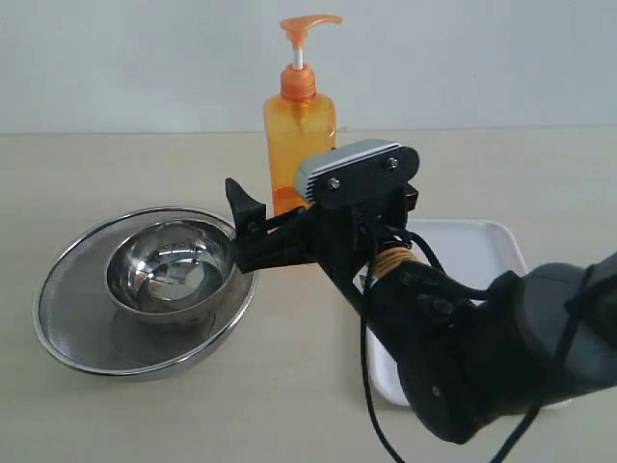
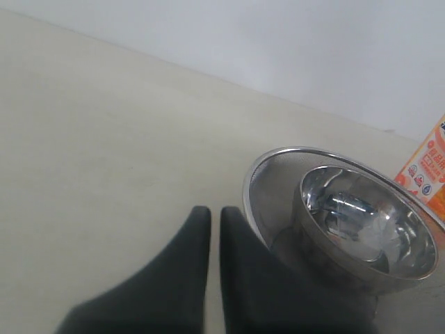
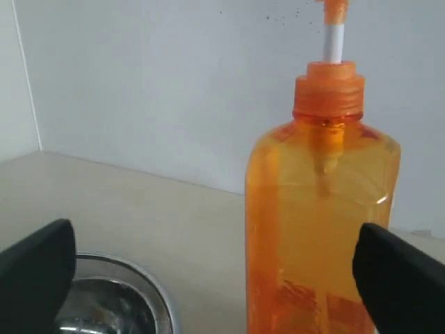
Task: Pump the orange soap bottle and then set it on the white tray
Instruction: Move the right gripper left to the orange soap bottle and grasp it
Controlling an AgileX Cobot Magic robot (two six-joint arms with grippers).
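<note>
Orange soap bottle [image 1: 299, 135], tall translucent plastic, stands upright just beyond the right hand [image 1: 246, 227], on its far side; its fingers [image 3: 35, 271] spread wide, holding nothing.

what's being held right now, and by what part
Nothing is held. The right gripper is wide open by the orange soap bottle; the left gripper is shut and empty.

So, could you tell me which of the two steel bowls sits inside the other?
The small bowl, solid and shiny, sits inside; the large bowl around it has a fine mesh wall.
</note>
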